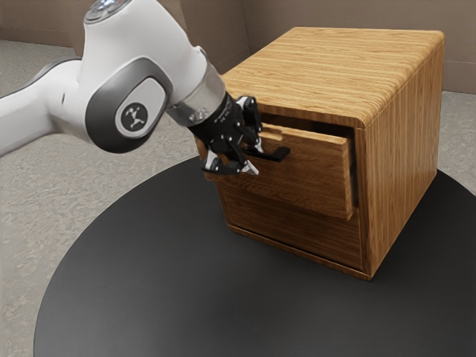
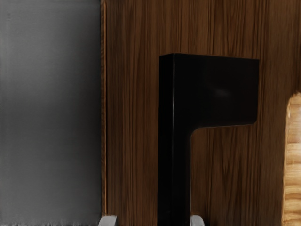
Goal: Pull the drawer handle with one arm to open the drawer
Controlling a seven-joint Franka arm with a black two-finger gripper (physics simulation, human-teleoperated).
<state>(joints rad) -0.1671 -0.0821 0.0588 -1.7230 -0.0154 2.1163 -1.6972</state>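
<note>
The drawer (image 1: 309,175) is the upper one of a wooden cabinet (image 1: 394,111). It stands partly pulled out, its front well forward of the cabinet's face and tilted a little away from it, with a dark gap showing behind the front on the exterior view's right. On the drawer front sits a black handle (image 1: 277,154), a bar held off the wood by a short leg.

The claw (image 1: 234,162) is at this handle, reaching in from the exterior view's left, with the bar passing between its fingers. In the wrist view the handle (image 2: 207,94) shows as a black L-shape against the dark wood of the drawer front (image 2: 136,94). Two pale fingertips (image 2: 109,220) show at the edge of that view, one on each side of the bar. One lies right against the bar's side, the other stands clearly apart from it, so the claw is released, spread around the handle rather than clenched on it. A strip of paler wood (image 2: 294,165) shows beyond the handle; I cannot tell which part it is.

Below the drawer, the cabinet's lower front (image 1: 297,227) sits flush and closed. The cabinet rests on a round black tabletop (image 1: 186,297), toward its far side. The white arm (image 1: 126,82) comes in from the exterior view's upper left. Around the tabletop lies a speckled grey floor (image 1: 44,186).
</note>
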